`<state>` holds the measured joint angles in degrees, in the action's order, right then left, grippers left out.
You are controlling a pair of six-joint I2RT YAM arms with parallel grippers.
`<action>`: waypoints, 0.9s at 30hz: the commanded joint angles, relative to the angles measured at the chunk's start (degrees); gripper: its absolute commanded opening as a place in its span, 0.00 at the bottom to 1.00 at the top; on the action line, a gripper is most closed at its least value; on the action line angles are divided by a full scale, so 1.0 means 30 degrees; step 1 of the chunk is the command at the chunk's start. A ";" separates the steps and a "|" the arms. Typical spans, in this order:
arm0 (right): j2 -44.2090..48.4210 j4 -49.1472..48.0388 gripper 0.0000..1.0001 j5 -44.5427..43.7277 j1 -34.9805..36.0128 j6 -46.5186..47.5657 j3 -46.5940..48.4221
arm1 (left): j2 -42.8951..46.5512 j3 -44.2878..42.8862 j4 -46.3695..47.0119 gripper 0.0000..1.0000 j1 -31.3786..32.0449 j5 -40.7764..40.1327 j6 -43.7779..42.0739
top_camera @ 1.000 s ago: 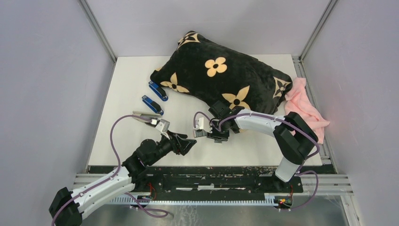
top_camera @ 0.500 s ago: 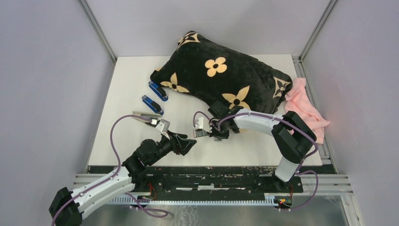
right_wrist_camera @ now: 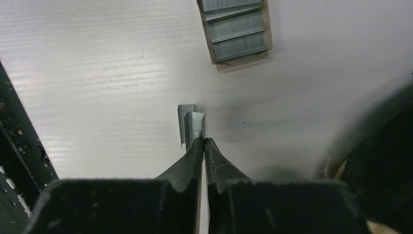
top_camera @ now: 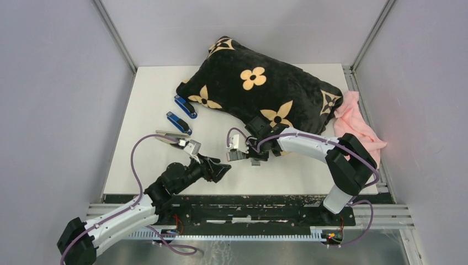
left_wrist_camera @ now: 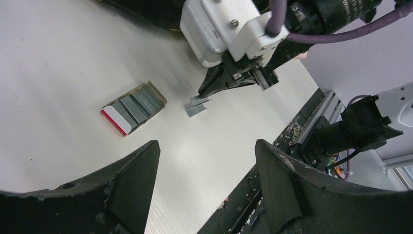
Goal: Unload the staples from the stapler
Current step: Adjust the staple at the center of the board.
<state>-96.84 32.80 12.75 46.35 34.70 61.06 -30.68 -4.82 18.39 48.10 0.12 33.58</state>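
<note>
Your right tool (right_wrist_camera: 203, 146) was shut, tips at the end of the staples (right_wrist_camera: 192, 124) on the table (right_wrist_camera: 97, 73); left tool (left_wrist_camera: 207, 146) was open.

The staples (right_wrist_camera: 192, 127) are showing as bare grey metal, finely ribbed and shining dully. The box (right_wrist_camera: 236, 34) is looking like thin brown cardboard, matt, and is holding more ribbed metal strips. The table (top_camera: 154, 88) is appearing white and matt, with a fine grain of lines. The right fingers (right_wrist_camera: 180, 175) are looking like black matt plastic, slightly rough. The pillow (top_camera: 259, 88) is showing soft plush cloth. The cloth (top_camera: 359, 124) is looking pink and fluffy. The far stapler (top_camera: 185, 106) and the near stapler (top_camera: 179, 123) are shining as glossy blue plastic. The rail (top_camera: 248, 212) is appearing as scratched black metal.
</note>
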 commanded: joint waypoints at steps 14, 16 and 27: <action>0.4007 -0.1599 0.07 0.9267 -0.2774 -0.4692 0.0429 | -0.4041 0.0853 0.8620 0.83 0.0052 -0.0467 0.7036; 0.4263 -0.1874 0.08 0.9744 -0.2866 -0.5023 0.0291 | -0.4672 0.0310 0.8499 0.83 0.0052 -0.1000 0.7862; 0.4380 -0.2542 0.08 0.9416 -0.2898 -0.5817 -0.0023 | -0.8052 -0.2686 0.5630 0.78 0.0161 -0.5210 1.2830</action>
<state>-84.95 27.68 39.59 37.74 18.72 61.25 -52.25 -7.73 38.68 48.12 -8.19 62.43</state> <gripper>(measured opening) 0.077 0.785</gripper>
